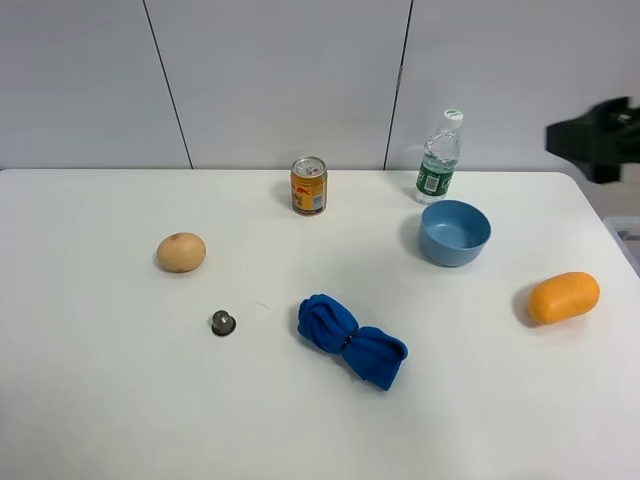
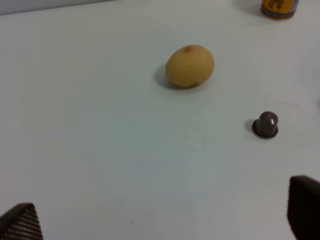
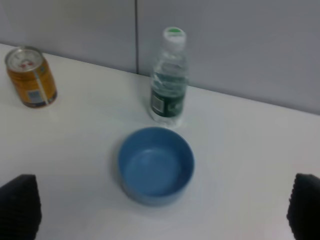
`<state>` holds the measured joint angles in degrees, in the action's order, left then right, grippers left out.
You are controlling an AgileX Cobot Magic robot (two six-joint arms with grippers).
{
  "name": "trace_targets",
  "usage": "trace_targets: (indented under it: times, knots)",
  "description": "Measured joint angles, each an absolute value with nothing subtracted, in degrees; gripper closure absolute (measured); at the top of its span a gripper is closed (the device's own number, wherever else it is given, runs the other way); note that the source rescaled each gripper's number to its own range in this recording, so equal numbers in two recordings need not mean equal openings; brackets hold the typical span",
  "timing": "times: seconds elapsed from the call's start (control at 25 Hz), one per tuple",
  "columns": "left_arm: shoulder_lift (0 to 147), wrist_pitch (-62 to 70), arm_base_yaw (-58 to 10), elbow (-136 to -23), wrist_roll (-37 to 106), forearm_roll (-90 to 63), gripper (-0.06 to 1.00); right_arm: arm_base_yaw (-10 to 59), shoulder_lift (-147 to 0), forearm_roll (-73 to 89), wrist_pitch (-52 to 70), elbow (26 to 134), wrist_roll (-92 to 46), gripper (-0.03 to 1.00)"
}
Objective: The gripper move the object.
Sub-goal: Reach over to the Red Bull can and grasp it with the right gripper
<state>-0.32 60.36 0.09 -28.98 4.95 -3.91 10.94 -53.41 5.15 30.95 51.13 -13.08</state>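
The yellow-orange can (image 1: 309,185) with a silver top stands upright at the back middle of the white table (image 1: 120,400). It also shows in the right wrist view (image 3: 31,77), and its lower part shows at the edge of the left wrist view (image 2: 280,7). My right gripper (image 3: 162,207) is open and empty, above the table near the blue bowl and well apart from the can. A black part of the right arm (image 1: 600,138) shows at the right edge. My left gripper (image 2: 162,220) is open and empty, over the left part of the table; the exterior high view does not show it.
A tan round fruit (image 1: 181,252) and a small dark cap (image 1: 223,322) lie at the left. A crumpled blue cloth (image 1: 350,340) lies in the middle. A blue bowl (image 1: 454,232), a clear bottle (image 1: 439,158) and a smooth orange fruit (image 1: 564,297) are at the right.
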Motion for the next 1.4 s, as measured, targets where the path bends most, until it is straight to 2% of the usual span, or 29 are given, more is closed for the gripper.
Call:
trace_targets:
  times: [0.16, 0.4, 0.72, 1.4]
  knots:
    - [-0.32, 60.36, 0.09, -28.98, 4.95, -3.91, -0.06, 16.56, -68.32, 3.59, 25.82, 58.38, -13.32, -0.03]
    - [-0.32, 60.36, 0.09, -28.98, 4.95, -3.91, -0.06, 22.10, -87.18, 3.10, 24.90, 72.32, -13.36, -0.03]
    - [-0.32, 60.36, 0.09, -28.98, 4.95, -3.91, -0.06, 27.61, -105.04, 2.83, 25.38, 86.83, -13.43, -0.03]
    - [-0.32, 60.36, 0.09, -28.98, 4.95, -3.96, -0.06, 27.86, -119.93, 2.62, 16.78, 89.67, -13.43, -0.03]
